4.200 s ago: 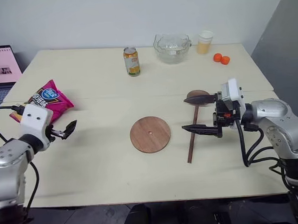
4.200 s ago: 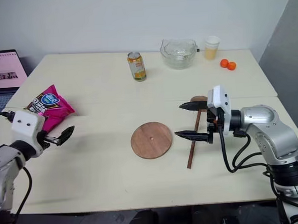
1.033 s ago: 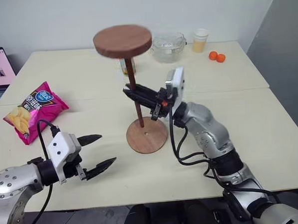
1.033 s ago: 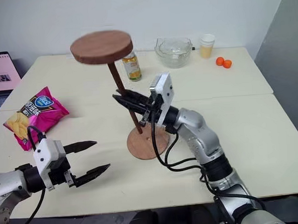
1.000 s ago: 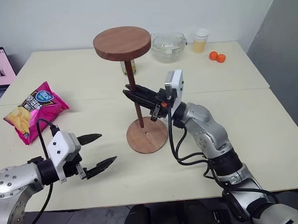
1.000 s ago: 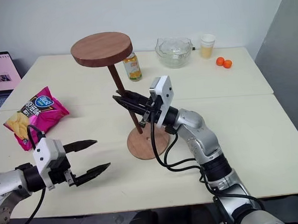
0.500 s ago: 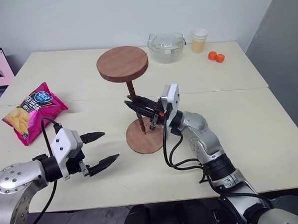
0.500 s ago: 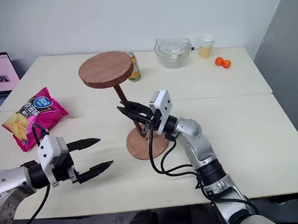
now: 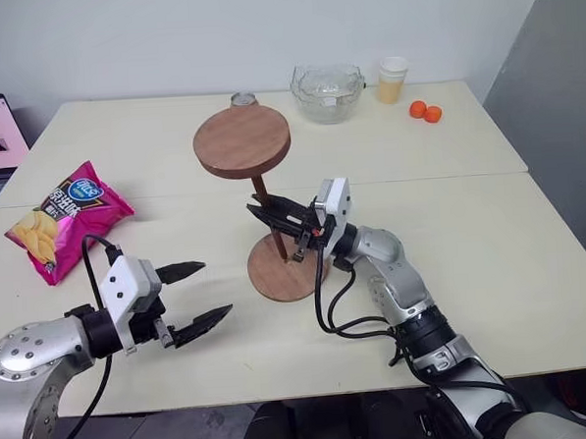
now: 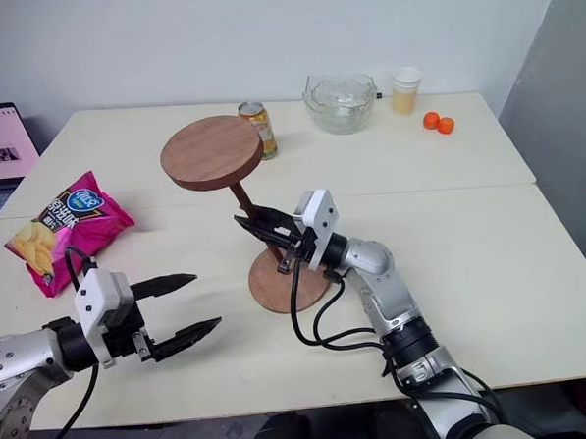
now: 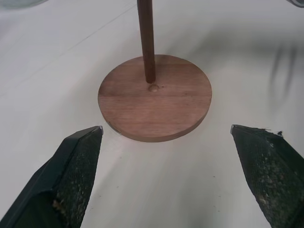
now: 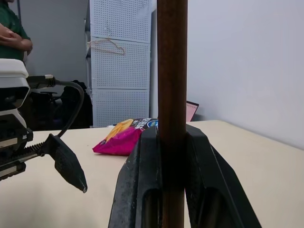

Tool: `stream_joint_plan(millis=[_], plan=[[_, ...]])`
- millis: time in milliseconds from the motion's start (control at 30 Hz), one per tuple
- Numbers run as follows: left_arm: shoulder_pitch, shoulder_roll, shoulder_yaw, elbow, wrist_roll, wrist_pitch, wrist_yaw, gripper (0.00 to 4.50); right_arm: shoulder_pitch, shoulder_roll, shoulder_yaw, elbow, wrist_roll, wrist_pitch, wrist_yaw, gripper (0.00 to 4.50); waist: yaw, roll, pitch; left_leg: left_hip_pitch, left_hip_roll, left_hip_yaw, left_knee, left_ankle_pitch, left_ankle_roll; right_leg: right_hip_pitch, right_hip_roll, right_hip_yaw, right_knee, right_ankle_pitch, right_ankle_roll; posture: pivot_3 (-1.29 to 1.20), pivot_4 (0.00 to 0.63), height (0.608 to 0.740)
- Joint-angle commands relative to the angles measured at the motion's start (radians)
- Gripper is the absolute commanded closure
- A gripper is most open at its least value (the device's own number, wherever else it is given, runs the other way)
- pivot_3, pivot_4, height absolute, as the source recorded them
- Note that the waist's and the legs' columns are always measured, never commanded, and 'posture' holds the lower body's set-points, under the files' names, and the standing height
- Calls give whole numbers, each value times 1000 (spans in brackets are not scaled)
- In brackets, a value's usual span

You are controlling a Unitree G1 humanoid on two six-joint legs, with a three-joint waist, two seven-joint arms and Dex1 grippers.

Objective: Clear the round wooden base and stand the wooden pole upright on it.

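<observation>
From the head views we see the right claw (image 9: pixel 273 218) clamped on the wooden pole (image 9: pixel 265 203) partway up its shaft, reaching in from the right, with the pole's long axis close to upright and leaning slightly, its disc end up. The pole's lower tip sits over the middle of the round wooden base (image 9: pixel 278 272), which lies flat on the bench (image 9: pixel 530 237) with nothing else on it. The left claw (image 9: pixel 191 296) hangs empty with its jaws spread wide, near and to the left of the base, so the right arm is clearly the one placed for seating the pole. In the left wrist view the pole's tip (image 11: pixel 150 78) stands just on the far side of the base's centre hole (image 11: pixel 153 88), not in it, between wide black fingertips (image 11: pixel 78 152). In the right wrist view our fingers (image 12: pixel 142 190) press both sides of the shaft; a chips bag (image 12: pixel 121 137) lies beyond.
</observation>
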State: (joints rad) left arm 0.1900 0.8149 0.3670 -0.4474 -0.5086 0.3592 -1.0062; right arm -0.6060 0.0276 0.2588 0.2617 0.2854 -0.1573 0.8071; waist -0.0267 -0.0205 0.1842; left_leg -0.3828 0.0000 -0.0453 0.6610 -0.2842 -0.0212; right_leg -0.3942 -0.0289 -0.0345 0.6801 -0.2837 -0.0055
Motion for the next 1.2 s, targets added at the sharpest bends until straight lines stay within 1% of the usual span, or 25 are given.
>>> stream_joint_plan(millis=[33, 333, 767, 1200], plan=[[-19, 2, -12, 6, 5, -28, -2, 0, 12, 15, 4, -19, -5, -24, 10, 4249, 0, 0, 0, 0, 0, 0, 0, 0, 0, 0, 0, 0, 0, 0, 0, 0, 150, 740], [-45, 13, -31, 4, 3, -18, 2, 0, 30, 19, 0, -1, -31, -45, -1, 4249, 0, 0, 0, 0, 0, 0, 0, 0, 0, 0, 0, 0, 0, 0, 0, 0, 150, 740], [-45, 21, -36, 14, 10, -29, -8, 0, 22, 29, -13, 59, -63, -90, -26, 4249, 0, 0, 0, 1, 0, 0, 0, 0, 0, 1, 0, 0, 0, 0, 0, 0, 150, 740], [-61, 27, -37, 24, 16, -24, -11, 0, 40, 15, -5, 85, -86, -108, -24, 4249, 0, 0, 0, 4, 0, 0, 0, 0, 0, 4, 0, 0, 0, 0, 0, 0, 150, 740]])
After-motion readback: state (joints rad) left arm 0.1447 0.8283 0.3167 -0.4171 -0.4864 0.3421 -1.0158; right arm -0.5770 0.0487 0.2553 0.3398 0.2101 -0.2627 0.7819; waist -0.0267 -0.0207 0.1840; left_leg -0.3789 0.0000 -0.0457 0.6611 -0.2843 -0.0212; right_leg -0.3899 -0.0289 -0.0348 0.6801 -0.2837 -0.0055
